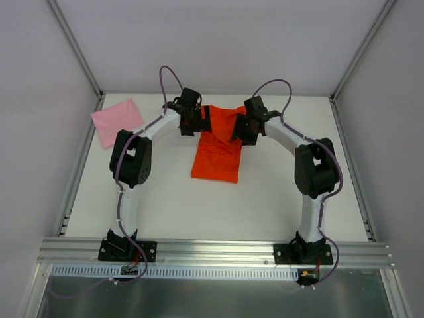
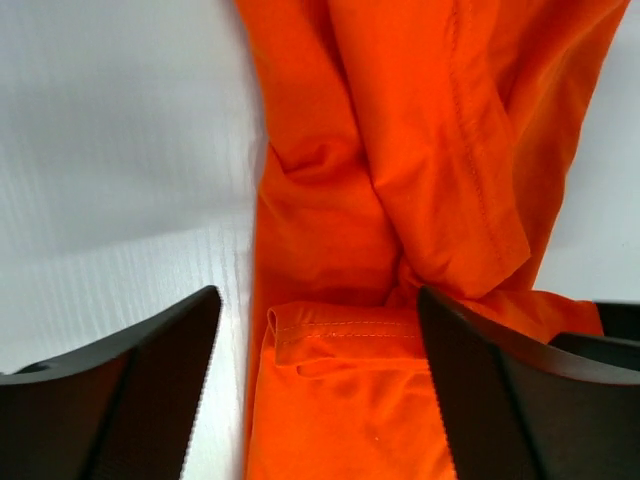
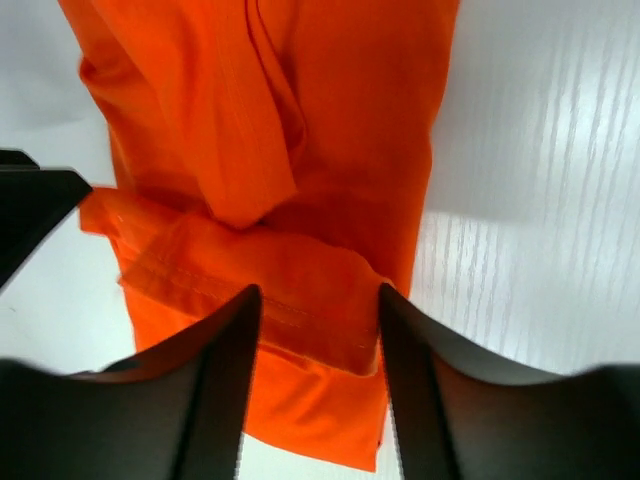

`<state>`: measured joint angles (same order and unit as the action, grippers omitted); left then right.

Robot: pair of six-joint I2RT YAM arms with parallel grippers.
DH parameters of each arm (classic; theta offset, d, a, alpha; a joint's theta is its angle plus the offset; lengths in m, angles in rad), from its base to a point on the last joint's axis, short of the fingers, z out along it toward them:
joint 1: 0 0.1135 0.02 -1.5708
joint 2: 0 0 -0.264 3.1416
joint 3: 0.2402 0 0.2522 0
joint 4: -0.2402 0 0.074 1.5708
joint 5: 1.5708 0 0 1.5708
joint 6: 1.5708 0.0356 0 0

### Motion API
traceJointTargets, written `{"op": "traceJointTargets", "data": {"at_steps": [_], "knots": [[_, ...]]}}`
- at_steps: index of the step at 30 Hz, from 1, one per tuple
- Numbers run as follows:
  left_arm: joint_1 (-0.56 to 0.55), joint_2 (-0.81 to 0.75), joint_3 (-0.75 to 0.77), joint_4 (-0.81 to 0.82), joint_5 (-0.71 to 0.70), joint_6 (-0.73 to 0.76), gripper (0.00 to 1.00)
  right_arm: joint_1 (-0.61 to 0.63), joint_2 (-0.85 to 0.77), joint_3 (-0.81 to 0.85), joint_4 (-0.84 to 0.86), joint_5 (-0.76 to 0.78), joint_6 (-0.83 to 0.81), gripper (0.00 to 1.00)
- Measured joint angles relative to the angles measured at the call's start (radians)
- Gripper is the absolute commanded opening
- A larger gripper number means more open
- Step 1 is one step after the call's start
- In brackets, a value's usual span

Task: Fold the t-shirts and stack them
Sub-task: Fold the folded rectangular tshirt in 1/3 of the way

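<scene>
1. Left pincer (image 2: 318, 300) of mine hangs with its jaws wide apart over the far-left edge of the orange shirt (image 1: 217, 151). A stitched hem lies slack between them and nothing is clamped.
2. My right pincer (image 3: 318, 292) mirrors it at the far-right edge. Its jaws stand apart less widely, with a folded hem lying loose in the gap.
3. I judge that I sit at these two corners because the shirt's far end is bunched, with folds of cloth turned inward there. One pincer per side suits the next fold.
4. The orange shirt lies mid-table (image 1: 265, 199) as a narrow strip. Its long axis runs from far to near, the wider, rumpled end far between my pincers and the flat end pointing towards my bases.
5. The pink shirt (image 1: 117, 121) rests as a small square, turned cornerwise, at the far left and well apart. I take it as the base for stacking.
</scene>
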<state>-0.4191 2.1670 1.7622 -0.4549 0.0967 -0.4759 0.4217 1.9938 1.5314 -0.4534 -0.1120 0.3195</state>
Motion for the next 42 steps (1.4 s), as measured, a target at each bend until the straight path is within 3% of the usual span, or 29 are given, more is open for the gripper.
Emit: {"op": "traceJointTargets", "data": {"at_steps": [2, 6, 9, 11, 13, 14, 16, 18, 24, 31, 42], "knots": [[0.002, 0.007, 0.039, -0.016, 0.000, 0.009, 0.86, -0.011, 0.021, 0.045, -0.009, 0.000, -0.009, 0.72], [0.003, 0.024, 0.169, -0.052, -0.001, 0.029, 0.90, -0.030, 0.039, 0.135, -0.035, 0.008, -0.030, 0.85], [0.011, 0.024, 0.263, -0.069, 0.000, 0.050, 0.88, -0.045, 0.045, 0.240, -0.062, 0.010, -0.051, 0.80], [0.016, 0.012, 0.286, -0.067, 0.003, 0.061, 0.84, -0.055, 0.045, 0.309, -0.077, 0.002, -0.079, 0.70], [0.022, -0.025, 0.247, -0.060, 0.015, 0.068, 0.58, -0.062, 0.038, 0.354, -0.078, -0.012, -0.106, 0.53], [0.024, -0.063, 0.185, -0.051, 0.027, 0.068, 0.43, -0.063, 0.026, 0.352, -0.080, -0.019, -0.122, 0.39], [0.029, -0.163, 0.016, -0.025, 0.052, 0.059, 0.12, -0.056, -0.024, 0.292, -0.084, -0.028, -0.150, 0.24], [0.031, -0.270, -0.150, -0.034, 0.076, 0.042, 0.00, -0.036, -0.085, 0.200, -0.099, -0.032, -0.171, 0.21], [-0.018, -0.481, -0.486, 0.028, 0.132, 0.007, 0.00, 0.101, -0.163, 0.024, -0.124, -0.085, -0.203, 0.18], [-0.064, -0.490, -0.723, 0.166, 0.191, -0.074, 0.00, 0.176, -0.082, 0.021, -0.120, -0.099, -0.209, 0.15], [-0.064, -0.368, -0.733, 0.295, 0.191, -0.112, 0.00, 0.172, 0.082, 0.067, -0.128, -0.016, -0.271, 0.14]]}}
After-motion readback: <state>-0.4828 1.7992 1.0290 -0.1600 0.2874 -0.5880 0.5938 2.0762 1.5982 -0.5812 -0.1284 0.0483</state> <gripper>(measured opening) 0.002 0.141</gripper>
